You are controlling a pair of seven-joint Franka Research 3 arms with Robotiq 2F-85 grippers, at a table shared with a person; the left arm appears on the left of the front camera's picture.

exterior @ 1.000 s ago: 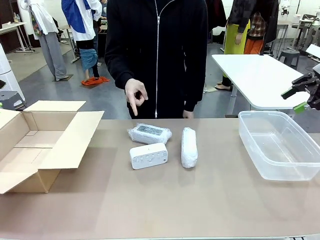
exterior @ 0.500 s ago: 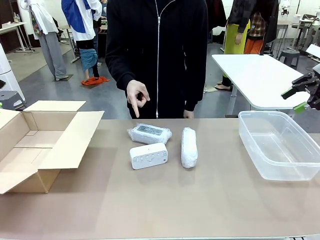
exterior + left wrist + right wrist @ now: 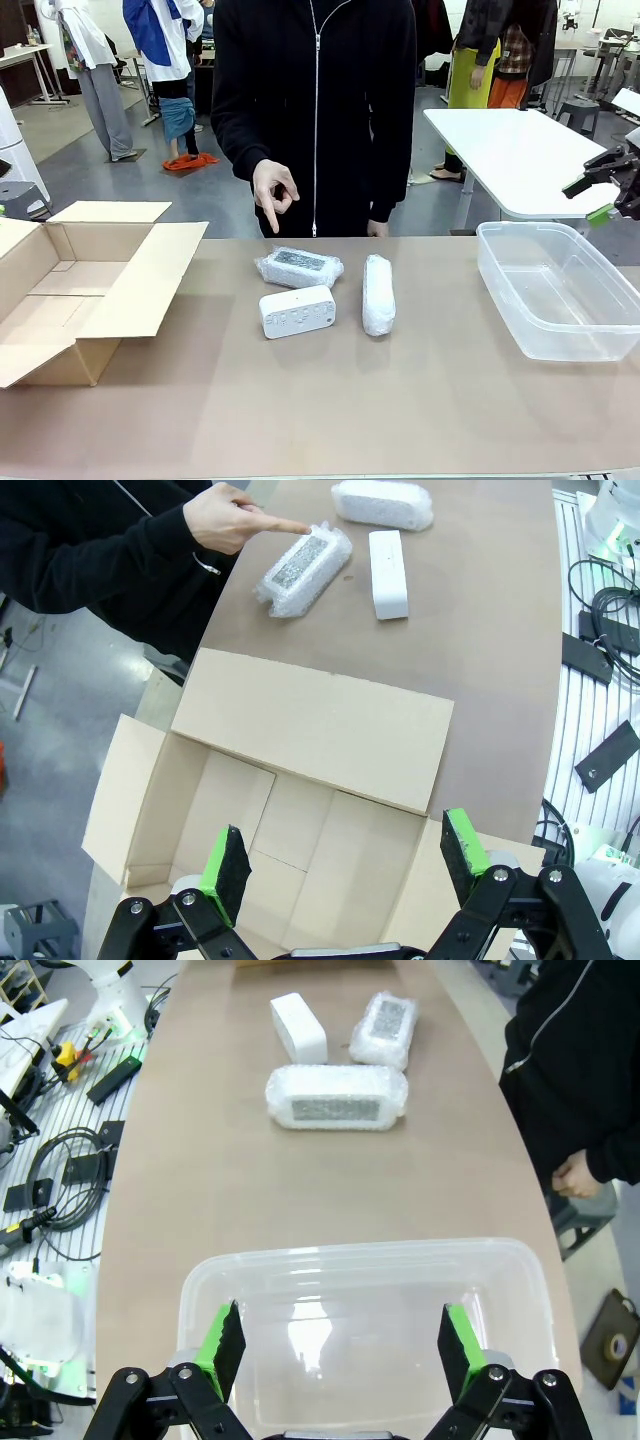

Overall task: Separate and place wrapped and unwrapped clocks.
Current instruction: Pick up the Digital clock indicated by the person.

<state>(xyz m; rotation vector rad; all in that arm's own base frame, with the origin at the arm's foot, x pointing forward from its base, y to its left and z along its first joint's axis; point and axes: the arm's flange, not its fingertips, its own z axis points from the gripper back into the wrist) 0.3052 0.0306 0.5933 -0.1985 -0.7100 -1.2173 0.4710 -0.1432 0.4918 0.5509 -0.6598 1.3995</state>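
Hovering wide open over the cardboard box (image 3: 310, 725), left gripper (image 3: 345, 855) | person's hand (image 3: 273, 192) points at one wrapped clock (image 3: 299, 266) mid-table; bare clock (image 3: 297, 311) just in front; other wrapped clock (image 3: 378, 293) beside | right gripper (image 3: 335, 1345) gapes above clear tub (image 3: 520, 1290)

i can read no word, number or brand mark in any of my views. the bare clock (image 3: 297, 311) has small dark marks on its face, too small to make out. the wrapped clock at its 12 o'clock (image 3: 299, 266) and the wrapped clock at its 3 o'clock (image 3: 337, 1097) each show a grey panel through the wrap, too blurred to read.
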